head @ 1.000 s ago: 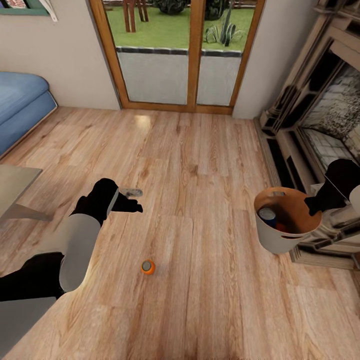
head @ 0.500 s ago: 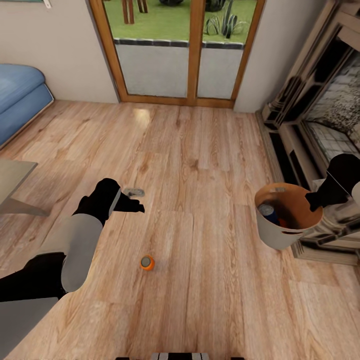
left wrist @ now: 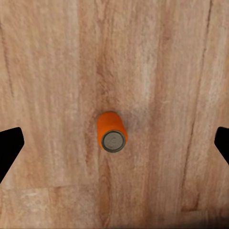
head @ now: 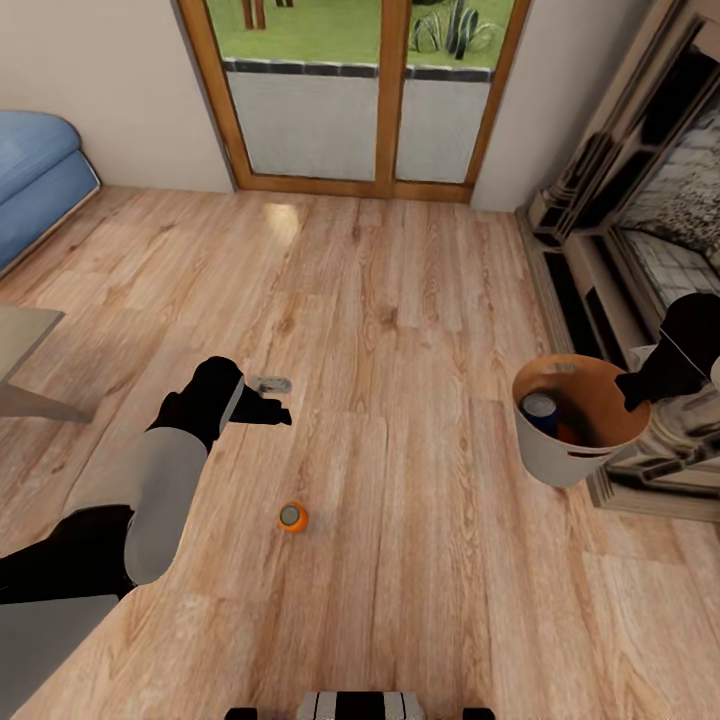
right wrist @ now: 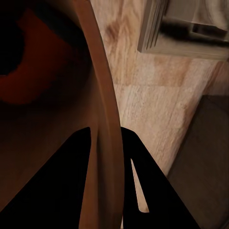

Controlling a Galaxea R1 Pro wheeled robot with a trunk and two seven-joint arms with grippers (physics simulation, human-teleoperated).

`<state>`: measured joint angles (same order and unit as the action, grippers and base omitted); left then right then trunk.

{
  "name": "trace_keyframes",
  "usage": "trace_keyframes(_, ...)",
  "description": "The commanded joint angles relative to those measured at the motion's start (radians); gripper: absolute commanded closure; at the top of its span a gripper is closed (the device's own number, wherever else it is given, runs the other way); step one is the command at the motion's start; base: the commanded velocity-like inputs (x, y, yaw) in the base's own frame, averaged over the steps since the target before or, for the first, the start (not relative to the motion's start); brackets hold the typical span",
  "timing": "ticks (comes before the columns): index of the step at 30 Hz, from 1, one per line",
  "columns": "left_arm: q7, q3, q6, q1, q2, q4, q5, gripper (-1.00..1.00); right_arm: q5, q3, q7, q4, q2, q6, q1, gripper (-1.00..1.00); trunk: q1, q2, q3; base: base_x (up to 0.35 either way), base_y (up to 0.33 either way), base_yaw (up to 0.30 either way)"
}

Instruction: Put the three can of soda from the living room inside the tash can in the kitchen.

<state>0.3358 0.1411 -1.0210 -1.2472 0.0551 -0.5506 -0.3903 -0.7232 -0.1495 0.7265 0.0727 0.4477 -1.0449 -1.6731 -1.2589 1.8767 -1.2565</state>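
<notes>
Living room, wood floor (head: 420, 300): I log one orange can (head: 292, 517) upright on the boards, near me and left of centre, free of both arms; my left wrist camera looks straight down on it (left wrist: 111, 132), silver top showing. My left gripper (head: 268, 398) hangs above the floor just beyond that can, fingers spread wide, nothing between them; the two dark fingertips (left wrist: 9, 149) sit at opposite edges of the wrist picture, well apart from the can. Trash can (head: 560, 462) at right, off-white outside, brown inside, close against the fireplace (head: 660, 230). Inside it I count a blue can (head: 540, 408) and part of a second orange can (head: 572, 434) beside it. My right gripper (right wrist: 109, 143) is clamped on the bin's rim (right wrist: 102, 95), one finger inside, one outside, at the fireplace side. Far wall: wood-framed glass doors (head: 380, 90). Far left: blue sofa (head: 40, 190). Left edge: corner of a low table (head: 20, 340).
</notes>
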Motion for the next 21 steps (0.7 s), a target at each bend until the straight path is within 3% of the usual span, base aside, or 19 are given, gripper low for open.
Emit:
trace_keyframes(1,0.000,0.000,0.000,0.000,0.000,0.000,0.000,-1.00,0.002,-0.004,0.001,-0.001,0.000,-0.002,-0.001,1.00,-0.004,0.007,-0.005,0.000,0.000,0.000)
trace_keyframes(10,-0.001,0.000,0.000,0.000,0.000,0.000,0.000,-1.00,0.002,-0.005,0.001,-0.001,-0.002,-0.002,-0.019,1.00,-0.038,0.070,-0.047,0.000,0.000,0.000)
trace_keyframes(21,-0.001,0.000,-0.001,0.000,0.000,-0.002,-0.001,-1.00,0.002,-0.043,0.001,-0.001,-0.002,-0.002,-0.026,1.00,-0.080,0.147,-0.099,0.000,0.000,0.000)
